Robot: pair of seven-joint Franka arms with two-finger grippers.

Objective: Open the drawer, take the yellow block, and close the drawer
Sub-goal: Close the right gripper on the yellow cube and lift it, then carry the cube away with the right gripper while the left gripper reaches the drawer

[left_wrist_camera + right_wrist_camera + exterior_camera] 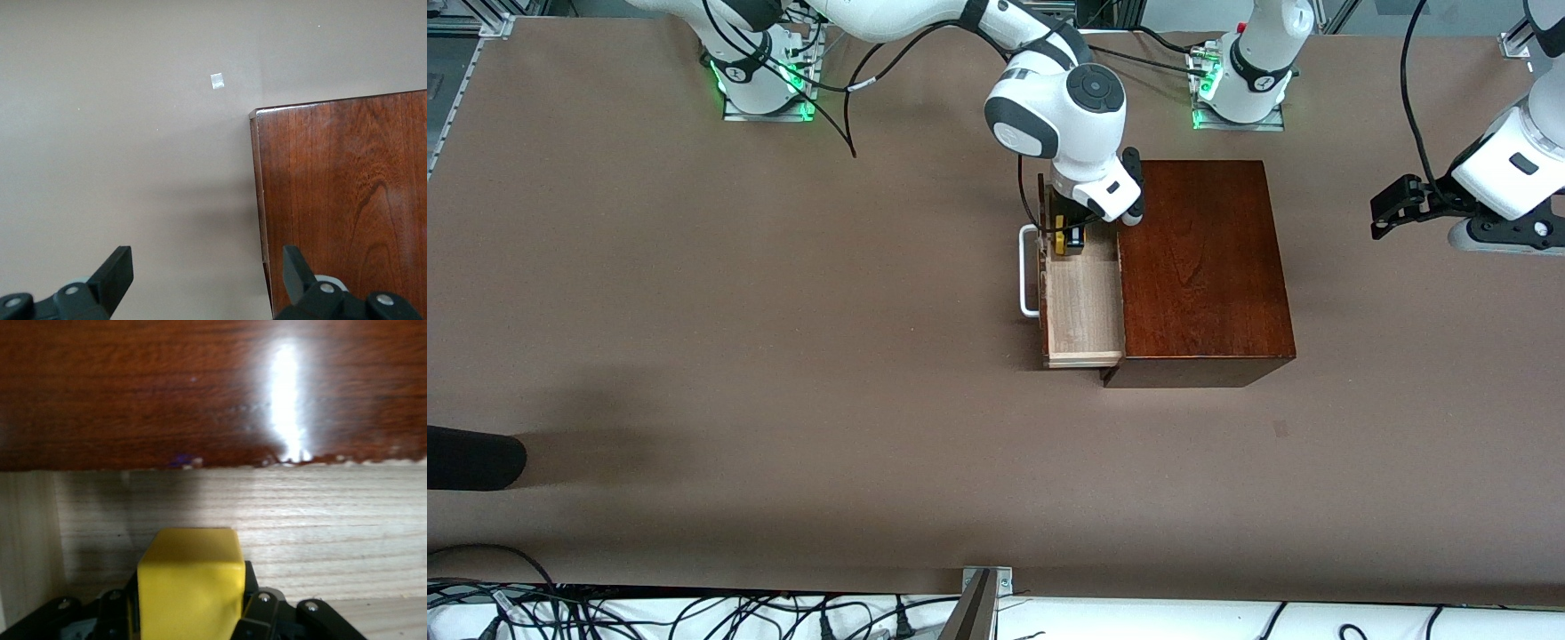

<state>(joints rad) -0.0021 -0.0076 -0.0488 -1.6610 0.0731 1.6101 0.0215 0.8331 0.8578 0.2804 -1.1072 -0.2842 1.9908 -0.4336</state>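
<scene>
The dark mahogany box stands mid-table with its drawer pulled out toward the right arm's end, white loop handle on its front. My right gripper reaches into the drawer's end farthest from the front camera and is shut on the yellow block. In the right wrist view the block sits between the black fingers, over the pale-wood drawer floor, next to the box's glossy face. My left gripper hangs open and empty over the table at the left arm's end; its view shows the box top.
Both arm bases stand along the table edge farthest from the front camera. A dark rounded object pokes in at the right arm's end. A small pale tape mark lies on the table near the box corner. Cables run along the nearest edge.
</scene>
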